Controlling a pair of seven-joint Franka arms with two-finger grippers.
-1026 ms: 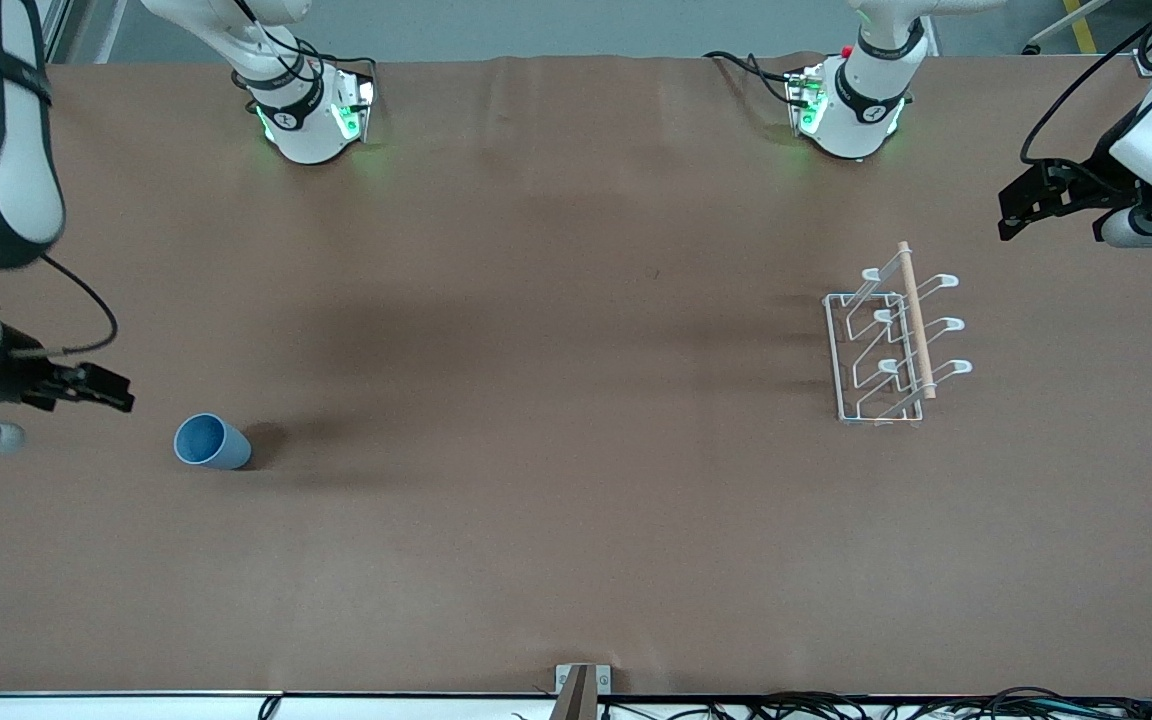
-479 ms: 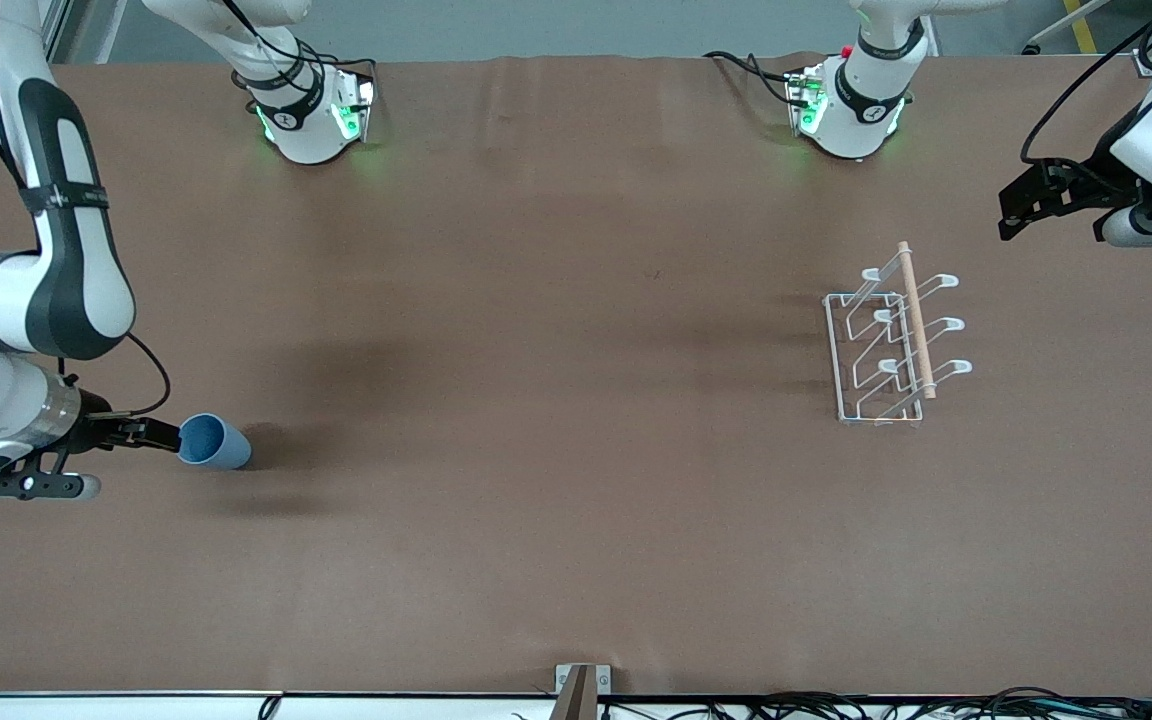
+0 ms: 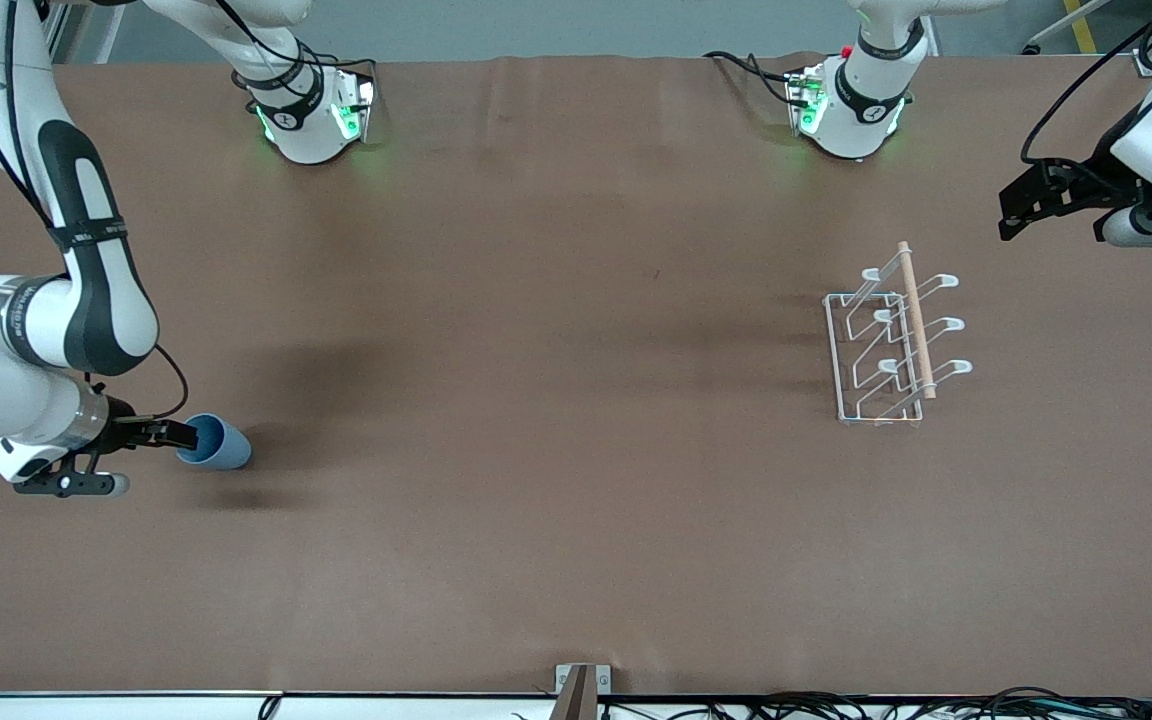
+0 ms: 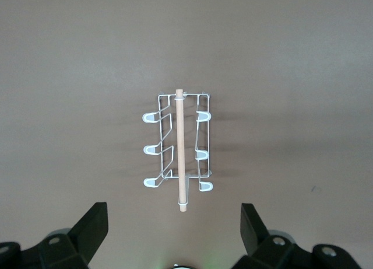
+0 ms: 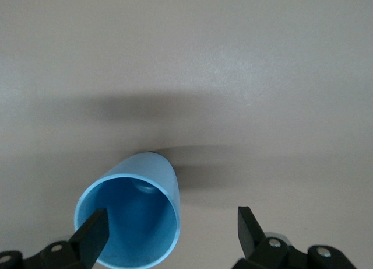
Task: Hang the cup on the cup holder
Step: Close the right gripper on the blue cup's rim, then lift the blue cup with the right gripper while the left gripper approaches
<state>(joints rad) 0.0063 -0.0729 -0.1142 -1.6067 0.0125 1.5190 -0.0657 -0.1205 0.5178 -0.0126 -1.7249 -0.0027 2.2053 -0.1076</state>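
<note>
The light-blue cup (image 3: 221, 447) stands upright near the right arm's end of the table, its mouth facing up. My right gripper (image 3: 186, 435) is open and low at the cup's mouth. In the right wrist view one finger (image 5: 93, 237) is inside the mouth of the cup (image 5: 131, 213), and the other stands outside its rim over bare table. The white wire cup holder (image 3: 881, 318) with its wooden rod (image 3: 915, 320) stands near the left arm's end. My left gripper (image 3: 1018, 208) is open and waits above the table beside the cup holder (image 4: 180, 146).
The table is covered with a brown cloth (image 3: 556, 400). The two arm bases (image 3: 311, 115) (image 3: 851, 105) stand along its farthest edge from the front camera. A small bracket (image 3: 581, 685) sits at the nearest edge.
My right arm has swung down and toward the cup, bringing its open gripper from well apart to the cup's mouth. The cup, the cup holder and the left arm have not moved.
</note>
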